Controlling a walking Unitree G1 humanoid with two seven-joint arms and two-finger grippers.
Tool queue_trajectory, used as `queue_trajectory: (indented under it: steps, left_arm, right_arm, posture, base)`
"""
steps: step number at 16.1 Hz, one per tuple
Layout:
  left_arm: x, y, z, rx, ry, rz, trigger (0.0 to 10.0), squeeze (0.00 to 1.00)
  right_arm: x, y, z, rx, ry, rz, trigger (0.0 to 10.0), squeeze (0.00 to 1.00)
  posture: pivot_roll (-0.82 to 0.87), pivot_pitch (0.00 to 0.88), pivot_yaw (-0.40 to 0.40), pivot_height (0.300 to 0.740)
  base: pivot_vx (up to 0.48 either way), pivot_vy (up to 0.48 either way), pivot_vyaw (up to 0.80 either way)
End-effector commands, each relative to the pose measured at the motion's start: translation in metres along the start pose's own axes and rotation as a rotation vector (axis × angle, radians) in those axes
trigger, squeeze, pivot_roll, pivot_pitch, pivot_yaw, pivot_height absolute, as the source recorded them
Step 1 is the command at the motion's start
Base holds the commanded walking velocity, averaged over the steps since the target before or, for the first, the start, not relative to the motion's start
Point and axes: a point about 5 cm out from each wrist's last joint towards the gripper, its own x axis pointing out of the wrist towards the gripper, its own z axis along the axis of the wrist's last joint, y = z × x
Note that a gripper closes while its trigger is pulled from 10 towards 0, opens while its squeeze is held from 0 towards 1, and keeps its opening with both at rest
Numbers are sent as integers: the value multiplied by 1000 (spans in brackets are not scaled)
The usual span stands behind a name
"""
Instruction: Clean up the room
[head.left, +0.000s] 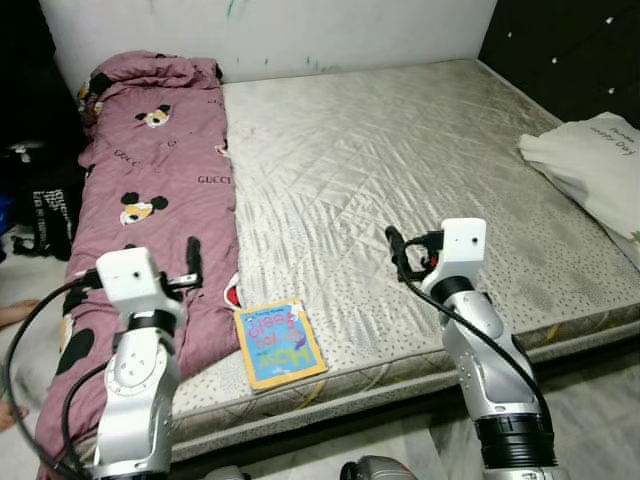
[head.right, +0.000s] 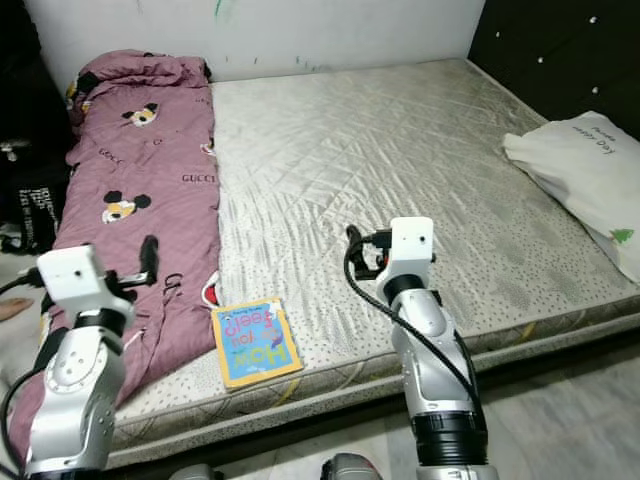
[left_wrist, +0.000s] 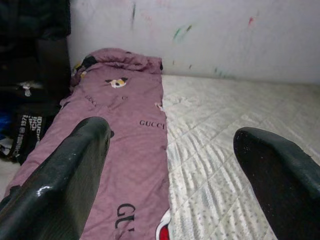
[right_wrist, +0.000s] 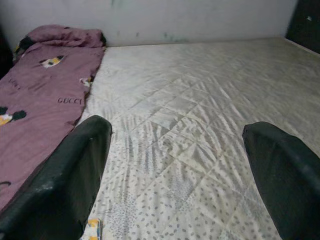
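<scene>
A children's book (head.left: 280, 343) with a yellow border and blue cover lies flat near the front edge of the bare quilted mattress (head.left: 400, 150). To its left, a purple Mickey Mouse blanket (head.left: 160, 170) runs along the mattress's left side, bunched up at the far end. My left gripper (left_wrist: 172, 145) hovers open over the blanket's near part, one finger (head.left: 193, 258) sticking up, just left of the book. My right gripper (head.left: 408, 255) is open and empty above the mattress, to the right of the book and a little farther back.
A white pillow (head.left: 590, 160) lies at the mattress's right edge, by the dark padded headboard (head.left: 560, 50). Black bags (head.left: 45, 210) sit on the floor left of the bed. What looks like a person's foot (head.left: 10, 312) shows at the left edge. A white wall (head.left: 300, 30) stands behind.
</scene>
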Motion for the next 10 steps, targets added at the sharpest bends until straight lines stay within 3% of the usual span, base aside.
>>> queue_trajectory:
  steps: [1,6,10]
  left_arm:
    - [0,1,4,3,-12,0,10000,0]
    - [-1,-4,6,-59,-23,-63,10000,0]
    - [1,-2,5,-25,-13,-39,10000,0]
  right_arm:
    - [4,7,11,3,-40,30,10000,0]
    - [6,7,14,15,-49,29,10000,0]
    - [5,6,15,17,-56,17,10000,0]
  posture:
    - [-107,23,-5,740]
    - [-105,20,-9,740]
    - [-105,16,-8,740]
  base:
    - [0,0,681]
    - [0,0,0]
    - [0,0,0]
